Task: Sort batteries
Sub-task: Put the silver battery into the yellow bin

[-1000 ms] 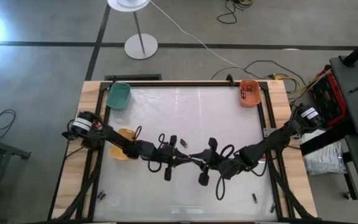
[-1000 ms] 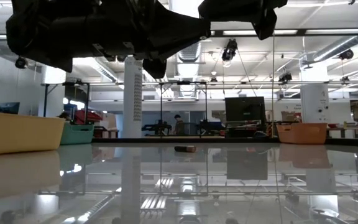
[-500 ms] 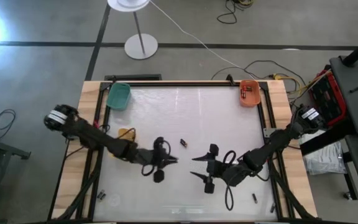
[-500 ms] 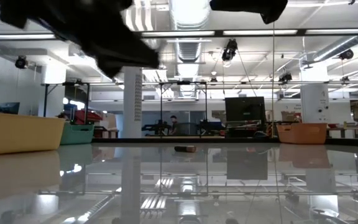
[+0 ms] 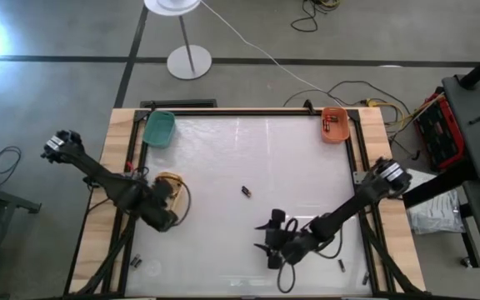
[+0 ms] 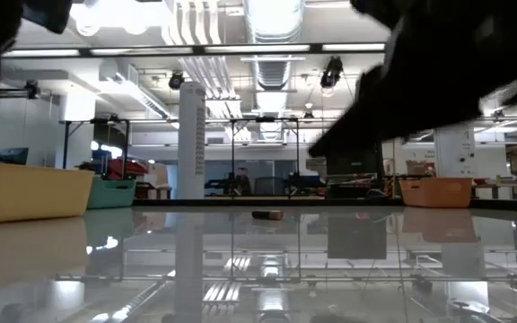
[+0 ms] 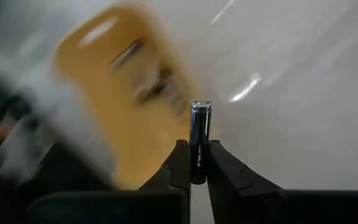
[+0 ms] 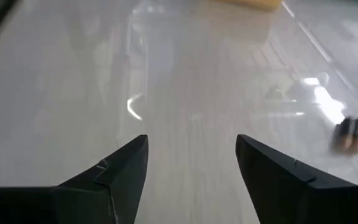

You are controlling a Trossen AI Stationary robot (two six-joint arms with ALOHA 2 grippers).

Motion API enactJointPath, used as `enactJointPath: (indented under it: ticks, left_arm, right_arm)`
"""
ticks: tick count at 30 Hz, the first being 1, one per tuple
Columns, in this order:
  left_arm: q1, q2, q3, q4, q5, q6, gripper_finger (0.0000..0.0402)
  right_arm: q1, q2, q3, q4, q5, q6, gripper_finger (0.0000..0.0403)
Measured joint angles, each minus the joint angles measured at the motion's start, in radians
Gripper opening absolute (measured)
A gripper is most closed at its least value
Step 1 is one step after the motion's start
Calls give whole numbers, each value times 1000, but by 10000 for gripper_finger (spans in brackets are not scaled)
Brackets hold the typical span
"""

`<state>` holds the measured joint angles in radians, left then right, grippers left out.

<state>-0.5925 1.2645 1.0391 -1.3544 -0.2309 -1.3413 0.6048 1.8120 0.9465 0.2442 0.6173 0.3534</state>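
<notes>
Left tool [image 7: 191, 163]: clenched on a silver-grey battery [image 7: 199, 134], which stands upright between the two fingertips, its cap end clear above them. In the high view this tool [image 5: 167, 210] sits at the worktop's 9 o'clock edge, directly over the yellow bin [image 5: 172, 182]. The left wrist view shows the yellow bin [image 7: 126, 93] blurred behind the held battery, with dark shapes lying in it; what they are cannot be told.

Right tool [image 8: 191, 163]: released, fingers spread wide, nothing between them. In the high view it [image 5: 271, 240] lies low over the worktop [image 5: 257, 158] at about 6 o'clock, the arm reaching in from the 4 o'clock side.

Loose batteries on the glass:
- two dark batteries with copper ends, side by side, near the centre of the worktop, well apart from both tools. The low view shows them [image 6: 267, 214] lying flat; the right wrist view shows them [image 8: 349, 132] as blurred dark pieces off to one side of the open fingers.
- two dark batteries [image 5: 340, 267] near the 5 o'clock edge, beside the right arm.
- small pieces [image 5: 137, 263] at the 7 o'clock corner, too small to identify.

Bins: green bin [image 5: 159, 128] at the 11 o'clock corner; orange bin [image 5: 335, 125] at the 1 o'clock corner, with red-marked pieces inside.
</notes>
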Motion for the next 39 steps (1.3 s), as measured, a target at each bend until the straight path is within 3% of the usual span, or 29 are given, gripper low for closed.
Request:
enactJointPath:
  ticks: [5, 15, 21, 29, 39]
  left_arm:
    - [51, -37, -48, 10, 43, -37, 7]
    - [233, -74, -305, 171, 103, 138, 7]
    - [241, -71, -427, 364, 122, 199, 7]
    - [249, -72, -526, 507, 112, 208, 7]
    - [249, -74, -564, 551, 100, 219, 32]
  right_arm:
    - [-2, 91, 35, -1, -1, -23, 227]
    - [-1, 144, 189, -33, -50, -194, 239]
    - [8, 133, 279, -135, -50, -236, 247]
    - [33, 133, 292, -145, -77, -183, 239]
    - [41, 133, 293, -190, -76, -111, 257]
